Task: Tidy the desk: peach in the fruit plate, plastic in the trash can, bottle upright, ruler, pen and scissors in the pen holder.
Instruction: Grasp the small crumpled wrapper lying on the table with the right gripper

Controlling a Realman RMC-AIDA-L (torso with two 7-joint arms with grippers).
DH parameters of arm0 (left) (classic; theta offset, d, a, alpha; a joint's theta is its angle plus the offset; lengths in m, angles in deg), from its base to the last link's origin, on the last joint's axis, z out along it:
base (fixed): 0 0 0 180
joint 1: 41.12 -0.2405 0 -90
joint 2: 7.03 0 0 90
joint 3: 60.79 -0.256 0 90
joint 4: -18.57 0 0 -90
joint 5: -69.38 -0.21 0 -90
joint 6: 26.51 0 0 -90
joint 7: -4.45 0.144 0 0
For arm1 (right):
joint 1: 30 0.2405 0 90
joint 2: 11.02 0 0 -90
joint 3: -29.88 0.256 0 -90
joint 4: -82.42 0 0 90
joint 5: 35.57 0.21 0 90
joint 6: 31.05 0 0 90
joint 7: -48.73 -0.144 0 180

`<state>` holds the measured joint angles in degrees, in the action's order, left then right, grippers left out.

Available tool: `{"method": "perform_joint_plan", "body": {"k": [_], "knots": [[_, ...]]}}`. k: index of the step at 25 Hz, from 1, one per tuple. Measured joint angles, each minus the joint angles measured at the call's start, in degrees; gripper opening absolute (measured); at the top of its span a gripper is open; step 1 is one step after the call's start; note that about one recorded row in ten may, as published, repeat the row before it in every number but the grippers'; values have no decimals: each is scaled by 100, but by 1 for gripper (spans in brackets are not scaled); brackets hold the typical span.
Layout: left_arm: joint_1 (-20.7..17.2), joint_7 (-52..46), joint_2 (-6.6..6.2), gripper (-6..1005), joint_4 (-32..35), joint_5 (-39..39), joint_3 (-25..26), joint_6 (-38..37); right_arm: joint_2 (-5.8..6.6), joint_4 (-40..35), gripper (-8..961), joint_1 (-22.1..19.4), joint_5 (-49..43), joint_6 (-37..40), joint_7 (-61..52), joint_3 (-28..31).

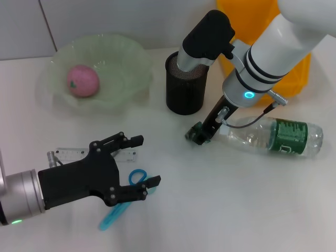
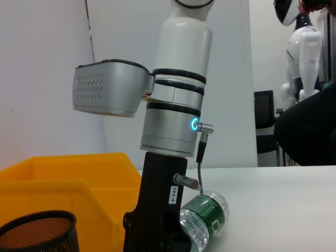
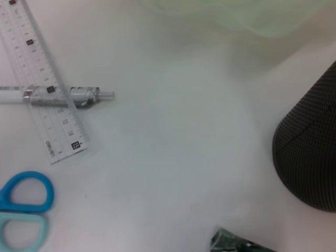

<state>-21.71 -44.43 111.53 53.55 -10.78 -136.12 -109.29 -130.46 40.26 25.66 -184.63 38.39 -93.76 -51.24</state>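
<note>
Right arm (image 1: pixel 273 52) looms over pen holder (image 1: pixel 185 84), blocking its mouth; bare desk (image 1: pixel 236 199) lies open in front of the fallen bottle (image 1: pixel 278 136).

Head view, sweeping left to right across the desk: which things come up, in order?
Left gripper → fruit plate holding the peach → scissors → pen holder → right gripper → bottle lying on its side.

Pink peach (image 1: pixel 82 81), pale green plate (image 1: pixel 113 58), blue scissors (image 1: pixel 122 202), yellow bin (image 1: pixel 252 16).

Clear glossy plastic bottle (image 1: pixel 273 135), black metal-mesh pen holder (image 1: pixel 185 84), transparent plastic ruler (image 3: pixel 43 79).
</note>
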Motion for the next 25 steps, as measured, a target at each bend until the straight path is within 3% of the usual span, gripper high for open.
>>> {"method": "perform_joint_plan", "body": {"k": [19,25], "knots": [[96,2,8,847,-1,0,-59,14,-17,278,515,-7,12,-351,81,0],[108,1,9,847,-1,0,-61,18,-18,234,427,-42,235,-377,200,0]]}}
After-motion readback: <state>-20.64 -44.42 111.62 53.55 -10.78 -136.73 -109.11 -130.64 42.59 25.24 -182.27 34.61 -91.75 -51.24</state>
